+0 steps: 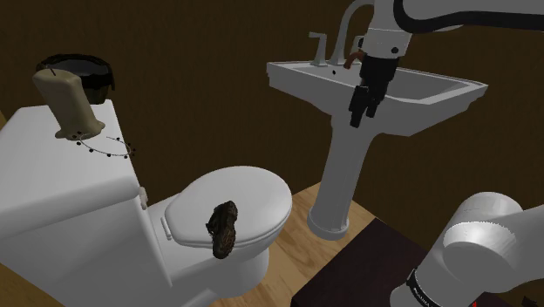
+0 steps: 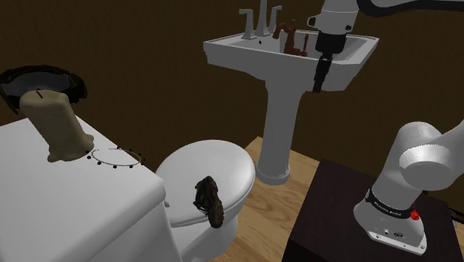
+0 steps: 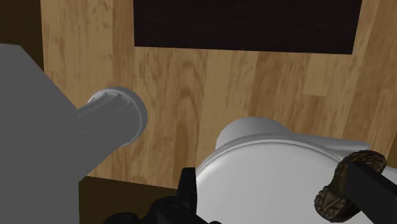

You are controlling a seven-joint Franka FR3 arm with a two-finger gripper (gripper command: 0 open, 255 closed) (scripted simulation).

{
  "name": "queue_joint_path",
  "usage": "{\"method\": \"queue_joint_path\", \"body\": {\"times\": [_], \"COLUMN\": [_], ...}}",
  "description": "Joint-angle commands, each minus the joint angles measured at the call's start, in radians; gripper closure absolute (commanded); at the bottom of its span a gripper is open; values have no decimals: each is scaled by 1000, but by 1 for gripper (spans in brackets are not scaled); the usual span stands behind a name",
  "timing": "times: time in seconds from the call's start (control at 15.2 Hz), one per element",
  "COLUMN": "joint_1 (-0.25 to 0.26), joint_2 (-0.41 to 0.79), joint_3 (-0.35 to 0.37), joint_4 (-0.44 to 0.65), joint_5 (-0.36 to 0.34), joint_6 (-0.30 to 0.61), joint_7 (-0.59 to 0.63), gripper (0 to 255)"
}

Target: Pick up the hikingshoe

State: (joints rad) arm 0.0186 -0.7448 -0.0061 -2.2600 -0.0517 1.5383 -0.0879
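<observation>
The hiking shoe (image 1: 224,228) is dark brown with a lugged sole. It lies on its side at the front rim of the white closed toilet lid (image 1: 253,196), partly overhanging it. The second exterior view shows the shoe (image 2: 210,201) on the lid (image 2: 223,167) as well. My black gripper (image 1: 361,105) hangs high in front of the white pedestal sink (image 1: 427,92), far above the shoe and off to its right in the shoulder view. In the wrist view the gripper (image 3: 270,172) is open and holds nothing, and the shoe (image 3: 343,188) shows far below beside one finger (image 3: 188,191).
A beige candle (image 1: 68,103), a dark bowl (image 1: 83,70) and a bead string (image 1: 109,148) sit on the toilet tank (image 1: 52,187). The sink carries a faucet (image 1: 319,48) and a reddish-brown object (image 2: 290,37). The sink's pedestal (image 1: 336,187) stands on wooden floor (image 1: 301,235) beside the dark stand (image 1: 362,270).
</observation>
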Motion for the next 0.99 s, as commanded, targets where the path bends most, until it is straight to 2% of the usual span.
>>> {"method": "queue_joint_path", "body": {"times": [0.0,0.46,0.92], "joint_1": [0,9,4], "joint_2": [0,93,275], "joint_3": [0,171,336], "joint_4": [0,-62,-46], "joint_5": [0,46,53], "joint_6": [0,122,240], "joint_7": [0,241,489], "gripper": [0,0,0]}}
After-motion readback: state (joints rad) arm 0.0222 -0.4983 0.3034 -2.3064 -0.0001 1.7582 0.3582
